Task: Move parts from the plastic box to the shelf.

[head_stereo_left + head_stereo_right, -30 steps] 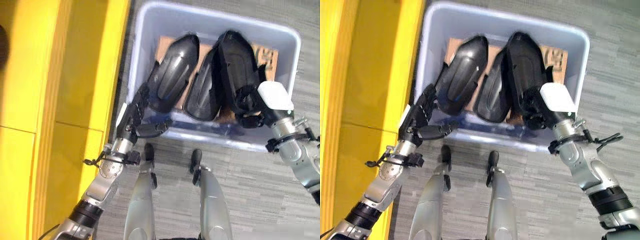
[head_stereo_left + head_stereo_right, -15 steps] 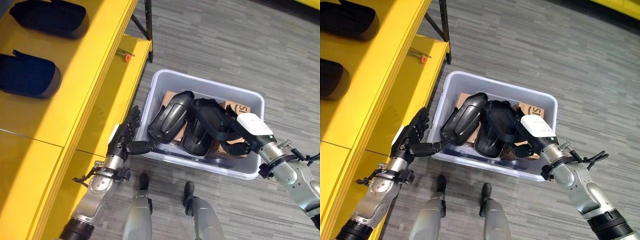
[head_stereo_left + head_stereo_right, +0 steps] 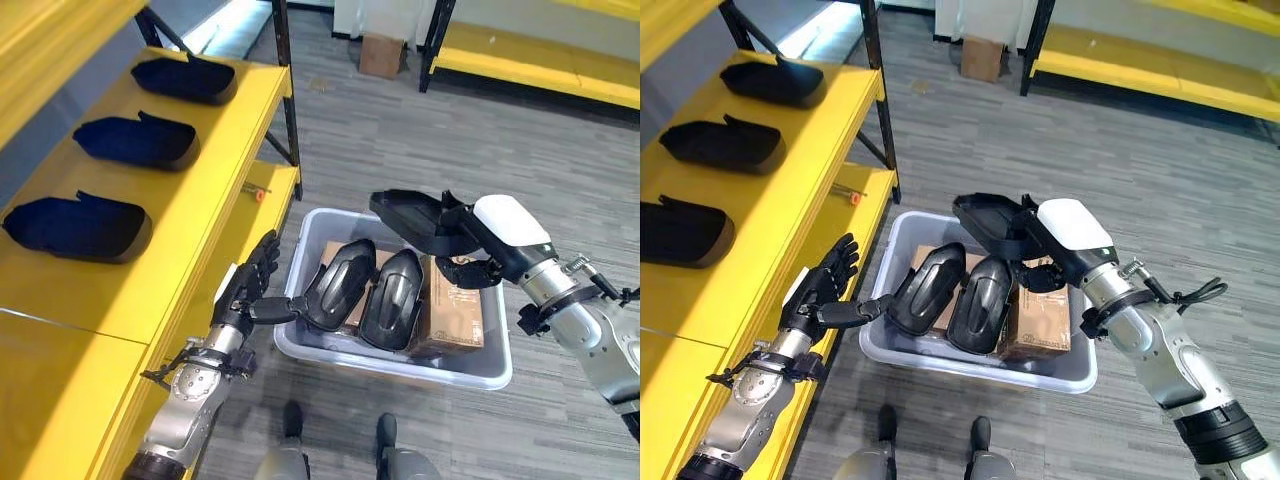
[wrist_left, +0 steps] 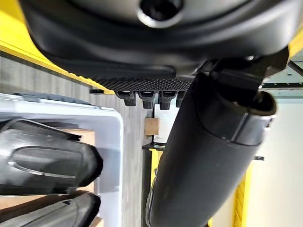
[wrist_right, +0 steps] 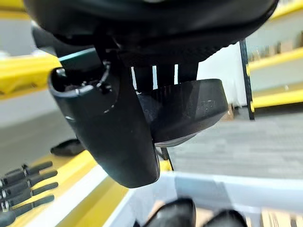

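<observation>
Right hand (image 3: pixel 1045 262) clamped on a black part (image 3: pixel 992 215), held above the box (image 3: pixel 980 370), short of the shelf (image 3: pixel 790 200). Left hand (image 3: pixel 825 290) open, fingers straight, beside the box. Risk: slipping from the grip, smooth curved shell. Glossy moulded plastic; translucent tub.

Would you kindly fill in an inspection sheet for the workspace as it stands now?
Surface: grey floor; yellow shelf on the robot's left.
Job's things: plastic box on the floor holds two black parts and a cardboard box; a third black part is lifted above it; three black parts lie on the shelf.
Clutter: small orange-tipped item on the lower shelf.
Hands: right hand grips the lifted part; left hand open beside the plastic box.
Cables: black one looping off the right wrist.
Surroundings: second yellow rack, carton beyond.
</observation>
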